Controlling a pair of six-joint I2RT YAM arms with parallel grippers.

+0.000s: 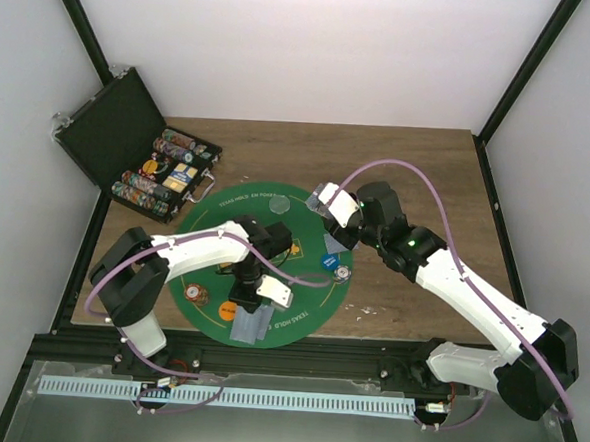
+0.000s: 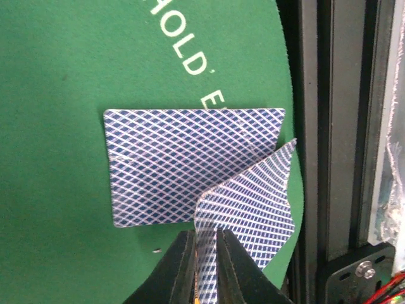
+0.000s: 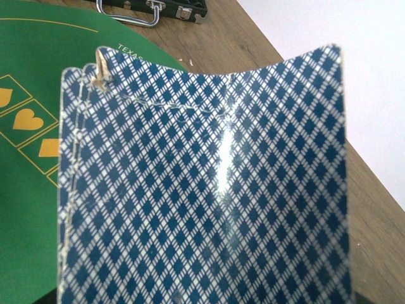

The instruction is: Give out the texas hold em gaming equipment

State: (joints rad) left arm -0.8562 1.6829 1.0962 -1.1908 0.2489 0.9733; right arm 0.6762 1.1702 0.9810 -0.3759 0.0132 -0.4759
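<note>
On the round green poker mat point(image 1: 225, 222) a blue-backed card point(image 2: 183, 164) lies flat near the mat's front edge. My left gripper point(image 2: 205, 253) is shut on a second, bent blue-backed card point(image 2: 253, 202) that overlaps the flat card's corner; both show in the top view point(image 1: 252, 325) under the left gripper point(image 1: 247, 306). My right gripper point(image 1: 328, 203) holds a blue-backed card point(image 3: 202, 183) above the mat's right side; the card hides its fingers. A brownish chip stack point(image 1: 195, 294), a blue disc point(image 1: 330, 261), a whitish disc point(image 1: 343, 273) and a grey disc point(image 1: 279, 208) lie on the mat.
An open black case point(image 1: 138, 161) with rows of chips stands at the back left, its handle toward the mat. The black frame rail point(image 2: 335, 158) runs right beside the mat's front edge. Bare wooden table point(image 1: 428, 179) lies to the right.
</note>
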